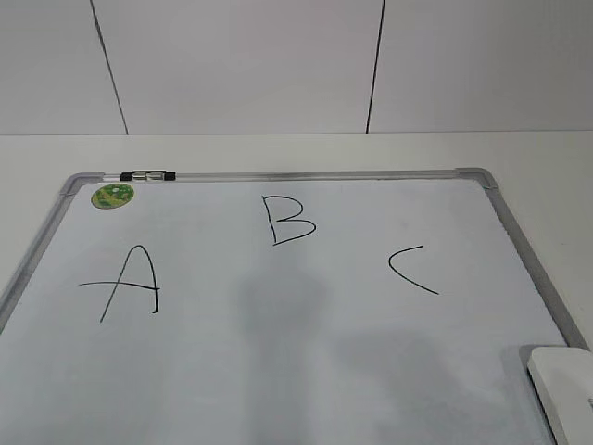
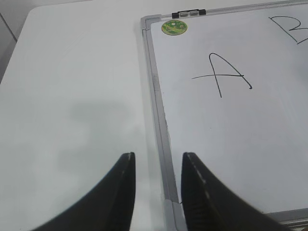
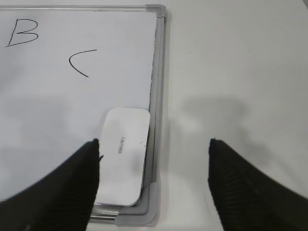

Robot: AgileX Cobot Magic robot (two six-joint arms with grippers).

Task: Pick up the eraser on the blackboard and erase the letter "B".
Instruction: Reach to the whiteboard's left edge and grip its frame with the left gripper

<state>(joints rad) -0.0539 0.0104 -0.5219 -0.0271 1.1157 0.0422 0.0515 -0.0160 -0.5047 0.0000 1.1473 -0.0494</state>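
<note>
The blackboard is a white board in a grey frame, lying flat on the table. The letter "B" is drawn in black near its top middle; it also shows in the right wrist view and, cut off, in the left wrist view. The eraser, white with grey lettering, lies in the board's near right corner; its edge shows in the exterior view. My right gripper is open, above that corner, its left finger beside the eraser. My left gripper is open and empty over the board's left frame.
An "A" and a "C" flank the "B". A round green magnet and a black clip sit at the board's top left. White table surrounds the board; a white wall stands behind.
</note>
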